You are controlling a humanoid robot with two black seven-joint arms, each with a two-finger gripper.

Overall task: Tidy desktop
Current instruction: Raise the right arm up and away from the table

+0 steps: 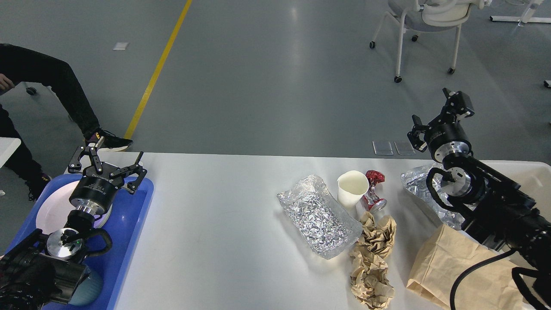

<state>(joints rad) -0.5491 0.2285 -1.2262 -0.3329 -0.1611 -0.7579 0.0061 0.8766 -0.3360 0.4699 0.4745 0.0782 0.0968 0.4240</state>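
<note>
On the counter (224, 224): white top fills the near half of the view, litter bunched right of centre, left and middle bare.
Foil bag (318, 217): lies flat, centre-right, touching the crumpled paper at its near right corner.
Cup (352, 188): white paper, upright, just beside the foil bag's far end.
Can (373, 191): red, crushed, touching or just beside the cup on its right; cannot tell which.
Crumpled paper (372, 258): brown wads, near of the can, running to the near edge.
Paper bag (462, 271): brown, near right, partly under the right arm.
Second foil (419, 185): far right, mostly hidden behind the right arm.
Tray (129, 224): blue, left edge, holds a white plate (51, 211); no litter seen in it.
Left end effector (105, 165): spread, empty, above the tray's far end.
Right end effector (437, 114): raised past the far right edge, seen end-on, spread; nothing visibly held.
Progress: looks early, every piece of litter still out.
Left to do: probably clear all seven-ish items; white bin partly in view at the far right.
</note>
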